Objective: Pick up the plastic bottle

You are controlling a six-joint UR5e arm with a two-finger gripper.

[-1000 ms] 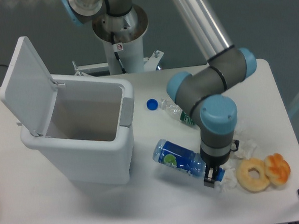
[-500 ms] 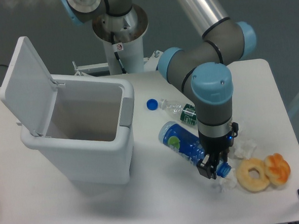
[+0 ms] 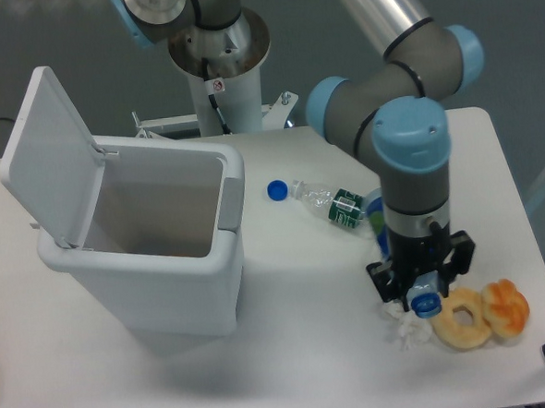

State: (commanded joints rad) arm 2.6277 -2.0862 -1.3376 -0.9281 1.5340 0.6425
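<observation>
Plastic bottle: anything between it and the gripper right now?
Nothing visible. The gripper is closed on the plastic bottle near its blue cap end; the arm's wrist hides most of the bottle body from this camera.

no readable text, small round sticker (image 3: 216,84) on robot base, illegible

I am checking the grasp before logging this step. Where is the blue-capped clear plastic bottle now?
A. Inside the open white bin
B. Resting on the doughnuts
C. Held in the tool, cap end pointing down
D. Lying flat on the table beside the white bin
C: the tool is closed on the blue-capped clear plastic bottle, its cap showing just below the fingers, near the doughnuts.
</observation>
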